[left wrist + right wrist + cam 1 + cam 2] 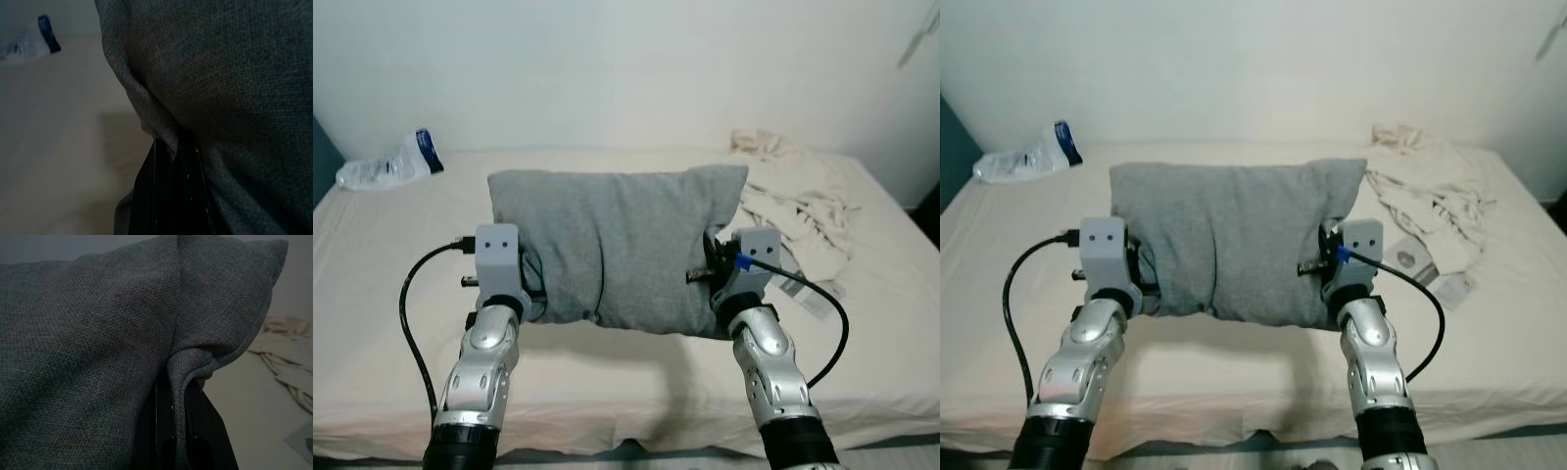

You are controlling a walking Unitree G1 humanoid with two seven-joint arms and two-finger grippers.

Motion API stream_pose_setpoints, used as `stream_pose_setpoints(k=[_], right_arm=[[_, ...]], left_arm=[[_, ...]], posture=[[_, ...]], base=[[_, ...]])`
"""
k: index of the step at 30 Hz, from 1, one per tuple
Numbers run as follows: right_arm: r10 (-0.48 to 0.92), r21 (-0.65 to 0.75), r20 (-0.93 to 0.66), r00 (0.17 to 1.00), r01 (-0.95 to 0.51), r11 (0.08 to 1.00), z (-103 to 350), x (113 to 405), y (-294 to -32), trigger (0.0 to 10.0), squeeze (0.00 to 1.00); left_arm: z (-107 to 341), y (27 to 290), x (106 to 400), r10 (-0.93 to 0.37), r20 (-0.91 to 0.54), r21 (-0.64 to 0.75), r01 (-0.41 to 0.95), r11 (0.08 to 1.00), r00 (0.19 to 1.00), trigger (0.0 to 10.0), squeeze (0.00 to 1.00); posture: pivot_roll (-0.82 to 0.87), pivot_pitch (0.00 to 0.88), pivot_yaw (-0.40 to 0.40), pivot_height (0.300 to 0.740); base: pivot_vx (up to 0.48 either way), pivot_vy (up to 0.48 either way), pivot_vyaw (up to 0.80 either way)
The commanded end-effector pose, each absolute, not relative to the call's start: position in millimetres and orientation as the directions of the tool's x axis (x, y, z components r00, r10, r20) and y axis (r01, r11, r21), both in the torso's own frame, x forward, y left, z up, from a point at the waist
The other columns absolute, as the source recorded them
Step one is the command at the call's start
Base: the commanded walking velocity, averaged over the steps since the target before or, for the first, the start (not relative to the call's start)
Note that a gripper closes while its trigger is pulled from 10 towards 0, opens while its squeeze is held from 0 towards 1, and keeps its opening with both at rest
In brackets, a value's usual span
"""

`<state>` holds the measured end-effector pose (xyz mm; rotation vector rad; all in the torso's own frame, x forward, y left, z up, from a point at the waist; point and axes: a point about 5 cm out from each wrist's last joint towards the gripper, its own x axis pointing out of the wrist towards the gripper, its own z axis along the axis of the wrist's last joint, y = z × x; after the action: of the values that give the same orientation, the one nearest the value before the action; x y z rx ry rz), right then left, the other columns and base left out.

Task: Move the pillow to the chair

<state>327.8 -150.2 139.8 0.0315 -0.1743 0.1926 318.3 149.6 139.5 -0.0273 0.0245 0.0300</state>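
While the grey pillow (617,250) is raised a little above the bed (391,274), casting a shadow on the sheet below, both arms hold it from either end. The left gripper (168,156) is pinched closed on a fold of fabric at the pillow's left edge, and the right gripper (178,387) is clamped the same way on a bunched fold at the right edge. A plastic bag (389,164) lies near the wall on the robot's left, and a crumpled cloth (793,196) sits to the right. The grasp and lift look done; carrying comes next, which calls for turning away to find the chair while keeping both pinches firm.
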Motion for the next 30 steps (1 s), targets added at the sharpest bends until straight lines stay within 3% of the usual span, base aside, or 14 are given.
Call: stream_pose_setpoints(k=[1,18,25,27,30], right_arm=[[0.317,0.005,0.199,0.927,-0.324,0.946,146,326,-121,10.0,0.00],[0.334,-0.006,0.197,0.922,-0.339,0.941,146,327,-120,10.0,0.00],[0.345,-0.019,0.045,0.937,-0.345,0.938,113,327,-117,10.0,0.00],[0.370,-0.052,-0.114,0.922,-0.377,0.925,74,316,-119,10.0,0.00],[0.338,-0.058,-0.225,0.914,-0.359,0.932,44,302,-126,10.0,0.00]], left_arm=[[155,126,319,-0.075,0.054,-0.029,0.077,0.997,0.996,10.0,0.00],[153,128,320,-0.063,0.049,-0.029,0.065,0.997,0.997,10.0,0.00],[135,129,317,-0.071,-0.012,0.001,0.071,0.997,0.997,10.0,0.00],[100,129,309,-0.086,-0.128,0.020,0.089,0.996,0.988,10.0,0.00],[67,130,300,-0.108,-0.238,0.024,0.117,0.993,0.965,10.0,0.00]], posture=[[0.04,0.108,-0.010,0.711],[0.05,0.102,-0.015,0.740],[0.05,0.087,-0.010,0.740],[0.05,0.102,-0.008,0.740],[0.06,0.104,-0.020,0.740]], base=[[0.000,0.000,0.00],[0.000,0.000,0.00],[0.000,0.000,0.00],[0.000,0.000,0.00],[0.000,0.000,0.00]])
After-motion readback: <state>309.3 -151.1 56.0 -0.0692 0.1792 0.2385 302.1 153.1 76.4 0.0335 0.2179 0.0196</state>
